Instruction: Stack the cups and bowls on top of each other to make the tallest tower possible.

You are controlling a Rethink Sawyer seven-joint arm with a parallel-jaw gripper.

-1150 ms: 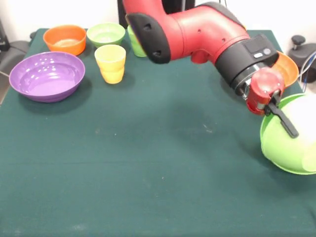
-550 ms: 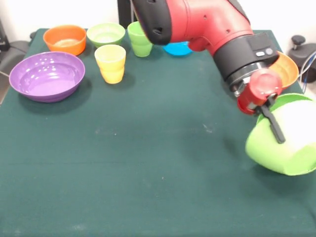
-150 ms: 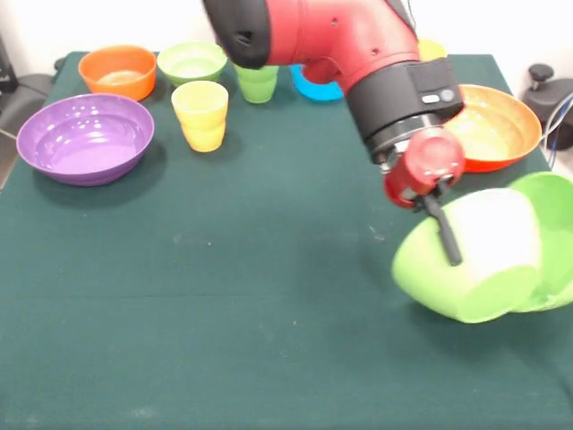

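Observation:
My gripper point(image 3: 454, 254) is shut on the rim of a large light green bowl point(image 3: 488, 269), one black finger point(image 3: 442, 230) lying over its outer wall. The bowl hangs tilted at the right, its opening turned away from me. Behind it at the right edge sits a second large light green bowl point(image 3: 557, 228). An orange-red large bowl point(image 3: 494, 127) lies further back. At the far left stand a purple large bowl point(image 3: 85, 136), a small orange bowl point(image 3: 117, 70), a small light green bowl point(image 3: 192, 61) and a yellow cup point(image 3: 200, 115). The arm partly hides a green cup point(image 3: 257, 83), a blue bowl point(image 3: 315, 89) and an orange-yellow cup point(image 3: 432, 49).
The table wears a dark green cloth point(image 3: 251, 287). The red and black arm point(image 3: 358, 54) crosses the far middle of the table. Black equipment point(image 3: 548, 90) stands off the table's right far corner.
The gripper has carried the light green bowl to the left and toward the table's middle. That uncovered the second green bowl at the right edge and more of the orange-red bowl.

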